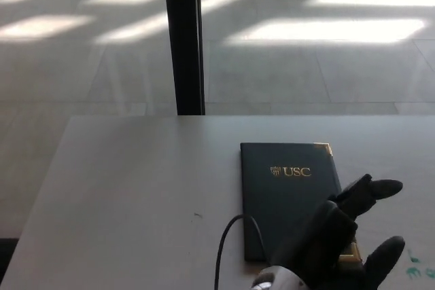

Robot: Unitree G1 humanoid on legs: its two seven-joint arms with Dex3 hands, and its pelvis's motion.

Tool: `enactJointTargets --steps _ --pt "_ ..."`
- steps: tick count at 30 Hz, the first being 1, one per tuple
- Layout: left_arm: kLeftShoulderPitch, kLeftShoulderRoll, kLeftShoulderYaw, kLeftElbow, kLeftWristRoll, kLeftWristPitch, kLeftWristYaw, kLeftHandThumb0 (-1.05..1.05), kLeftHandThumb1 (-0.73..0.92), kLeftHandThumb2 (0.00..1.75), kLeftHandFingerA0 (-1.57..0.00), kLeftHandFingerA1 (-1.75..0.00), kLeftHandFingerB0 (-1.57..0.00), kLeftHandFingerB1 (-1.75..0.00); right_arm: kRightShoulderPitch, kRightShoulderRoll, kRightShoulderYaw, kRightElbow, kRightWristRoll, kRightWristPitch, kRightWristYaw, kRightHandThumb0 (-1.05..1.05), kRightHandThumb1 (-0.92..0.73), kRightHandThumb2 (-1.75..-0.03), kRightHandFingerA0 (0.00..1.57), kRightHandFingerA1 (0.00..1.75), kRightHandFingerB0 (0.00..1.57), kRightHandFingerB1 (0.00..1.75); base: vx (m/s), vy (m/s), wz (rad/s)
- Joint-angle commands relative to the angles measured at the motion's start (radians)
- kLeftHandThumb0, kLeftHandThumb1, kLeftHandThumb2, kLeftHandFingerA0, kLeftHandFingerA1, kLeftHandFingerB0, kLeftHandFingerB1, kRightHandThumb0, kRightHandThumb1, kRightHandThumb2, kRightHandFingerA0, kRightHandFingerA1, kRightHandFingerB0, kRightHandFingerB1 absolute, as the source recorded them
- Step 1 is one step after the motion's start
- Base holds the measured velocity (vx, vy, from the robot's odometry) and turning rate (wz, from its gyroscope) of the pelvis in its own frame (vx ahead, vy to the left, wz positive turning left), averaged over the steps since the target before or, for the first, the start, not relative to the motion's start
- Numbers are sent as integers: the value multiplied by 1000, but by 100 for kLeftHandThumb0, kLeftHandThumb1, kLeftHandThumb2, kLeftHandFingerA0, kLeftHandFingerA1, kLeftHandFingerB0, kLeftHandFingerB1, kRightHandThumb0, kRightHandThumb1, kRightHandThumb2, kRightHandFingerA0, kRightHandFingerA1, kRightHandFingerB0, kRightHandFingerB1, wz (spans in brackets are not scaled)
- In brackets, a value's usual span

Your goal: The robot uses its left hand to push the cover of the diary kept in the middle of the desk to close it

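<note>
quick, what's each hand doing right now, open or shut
Left hand: open, fingers spread, holding nothing, over the lower right of the closed diary.
Right hand: not in view.
</note>
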State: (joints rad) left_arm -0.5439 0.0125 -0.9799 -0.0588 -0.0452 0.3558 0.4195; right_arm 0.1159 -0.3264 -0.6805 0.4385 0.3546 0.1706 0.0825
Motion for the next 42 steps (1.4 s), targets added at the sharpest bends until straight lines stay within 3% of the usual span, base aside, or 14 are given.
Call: enactJointTargets --steps 1,5,6,7,10,16,17,19,24,25,26,29,30,42 --pt "-144 259 -42 -41 380 -263 -157 -98 92 91 -2 -58 -8 -51 26 -42 -4 26 -13 8 -10 -100 -86 -67 99 69 67 55 0 0 0" --pt "-119 334 81 -96 320 -248 -153 -95 92 91 -8 -54 -7 -46 25 -40 -6 39 -12 0 -11 -91 -63 -116 94 73 60 60 0 0 0" --pt "-113 348 109 -91 328 -258 -124 -37 48 115 0 -52 -1 -52 30 -37 -7 30 -8 2 -9 -100 -87 -67 99 70 67 56 0 0 0" --pt "-90 373 185 -80 315 -271 -73 -96 92 88 -15 -52 -13 -46 34 -38 -4 25 -12 0 -9 -101 -87 -67 98 71 66 56 0 0 0" --pt "-70 404 257 -80 296 -263 -71 -91 86 125 -10 -56 -4 -45 40 -37 -4 26 -11 -1 -7 -100 -87 -67 98 70 67 56 0 0 0" --pt "123 510 640 11 198 -362 77 -85 92 78 -26 -46 -23 -44 53 -36 -16 21 6 1 5 -94 -63 -117 93 75 58 61 0 0 0" --pt "158 519 694 26 178 -377 78 -90 92 77 -25 -55 -22 -47 55 -36 -12 17 2 1 2 -100 -88 -67 95 72 64 56 0 0 0" --pt "230 537 797 42 141 -374 92 -89 80 119 -52 -78 -23 -55 59 -33 -8 7 -4 2 -5 -100 -88 -68 97 73 64 57 0 0 0" --pt "340 538 966 148 96 -428 105 -88 92 75 -62 -89 -30 -49 58 -34 -12 21 -2 -5 -7 -100 -87 -67 99 73 65 58 0 0 0" --pt "359 525 1001 162 74 -441 99 -84 92 75 -82 -146 -28 -47 57 -32 -14 19 1 2 -13 -101 -86 -67 99 73 67 57 0 0 0" --pt "393 514 1043 183 50 -459 92 -80 92 71 -100 -149 -26 -45 58 -30 -15 10 2 10 -17 -94 -65 -120 94 75 58 60 0 0 0" --pt "470 523 1114 256 51 -490 99 -79 92 75 -67 -132 -29 -46 57 -29 -9 10 -2 5 -14 -100 -87 -69 98 73 66 57 0 0 0" --pt "510 521 1152 286 38 -474 98 -76 77 110 -54 -71 -29 -53 54 -35 -6 28 -5 -3 -5 -100 -89 -68 95 73 65 57 0 0 0" --pt "510 406 1379 675 -97 -360 81 -78 91 73 -85 -143 -36 -39 44 -42 -17 50 7 -7 0 -99 -88 -67 96 73 65 56 0 0 0"
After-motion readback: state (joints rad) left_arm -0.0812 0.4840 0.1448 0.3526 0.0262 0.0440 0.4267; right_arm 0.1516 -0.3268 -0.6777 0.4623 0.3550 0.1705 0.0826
